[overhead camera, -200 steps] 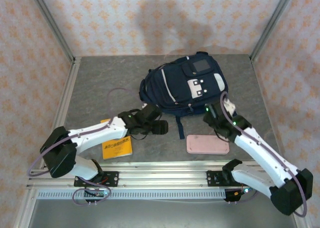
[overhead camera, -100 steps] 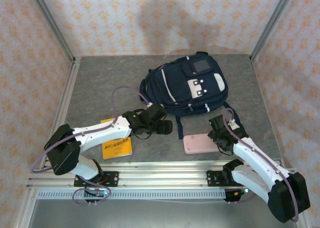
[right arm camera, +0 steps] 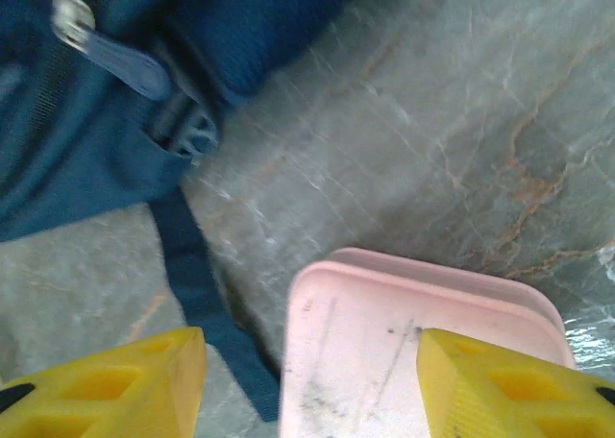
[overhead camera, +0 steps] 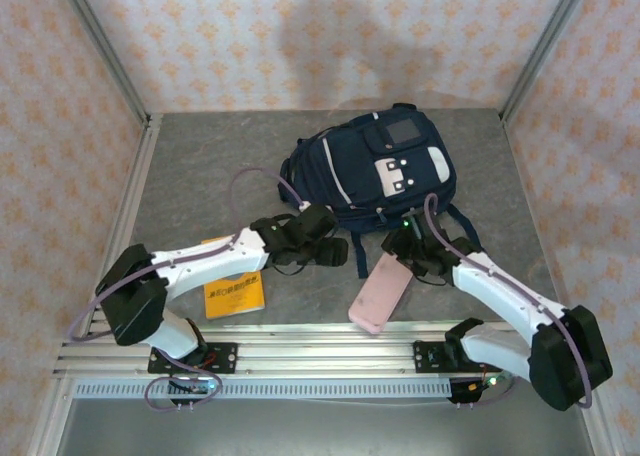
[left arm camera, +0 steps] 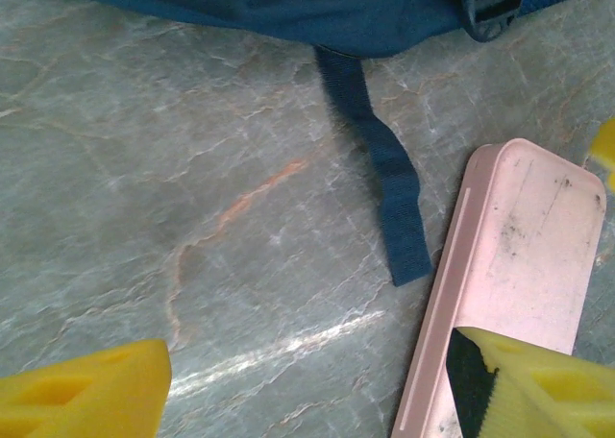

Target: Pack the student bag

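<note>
Your large navy-blue fabric backpack [overhead camera: 372, 171] lies at the back centre of the grey stone-patterned table [overhead camera: 200, 176], with a dark webbing strap [left arm camera: 384, 183] trailing off its near edge. Your right gripper [right arm camera: 309, 352] is spread wide over the end of a flat pink rounded case [overhead camera: 380, 291], which lies slanted just beside that strap. Your left gripper [left arm camera: 307, 400] is wide open, low over bare tabletop next to the case.

I work in a robot test cell, a lab rig and no lived-in room. My table [overhead camera: 200, 166] is a grey stone-look slab, boxed in by metal posts [overhead camera: 105, 44] and panels of orange-patterned wallpaper [overhead camera: 300, 36]. Aluminium rails [overhead camera: 320, 338] run along the table's near edge, carrying my bolted arm bases, and a purple cable [overhead camera: 262, 172] loops loose.
</note>
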`<state>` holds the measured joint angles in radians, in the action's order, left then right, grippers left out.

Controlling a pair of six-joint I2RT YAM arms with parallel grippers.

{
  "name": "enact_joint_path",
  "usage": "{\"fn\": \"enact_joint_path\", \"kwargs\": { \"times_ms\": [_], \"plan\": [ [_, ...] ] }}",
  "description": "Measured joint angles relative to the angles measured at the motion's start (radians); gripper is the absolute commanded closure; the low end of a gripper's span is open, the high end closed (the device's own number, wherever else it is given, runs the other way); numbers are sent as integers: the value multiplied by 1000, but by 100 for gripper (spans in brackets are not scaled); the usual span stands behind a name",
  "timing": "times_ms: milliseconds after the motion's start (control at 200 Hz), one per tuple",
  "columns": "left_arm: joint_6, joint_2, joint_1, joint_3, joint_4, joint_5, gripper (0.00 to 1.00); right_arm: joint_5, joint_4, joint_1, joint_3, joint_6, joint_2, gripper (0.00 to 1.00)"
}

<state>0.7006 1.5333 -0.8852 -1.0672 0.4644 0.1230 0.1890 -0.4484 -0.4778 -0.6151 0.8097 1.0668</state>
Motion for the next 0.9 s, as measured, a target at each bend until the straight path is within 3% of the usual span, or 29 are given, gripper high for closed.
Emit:
{"fn": "enact_joint_path", "kwargs": {
  "times_ms": [225, 470, 691, 901],
  "plan": [
    [-1, 15, -13, -12, 15, -13, 23, -70, -163, -15, -1, 31, -175, 53],
    [0, -49, 56, -11, 24, -24, 23, -32, -236, -182, 187, 153, -259, 53],
    [-3, -70, 100, -11, 34, -24, 23, -12, -56, -311, 187, 286, -97, 53],
    [-26, -70, 101, -11, 50, -19, 22, -5, 137, -353, 94, 370, 127, 53]
  ]
}}
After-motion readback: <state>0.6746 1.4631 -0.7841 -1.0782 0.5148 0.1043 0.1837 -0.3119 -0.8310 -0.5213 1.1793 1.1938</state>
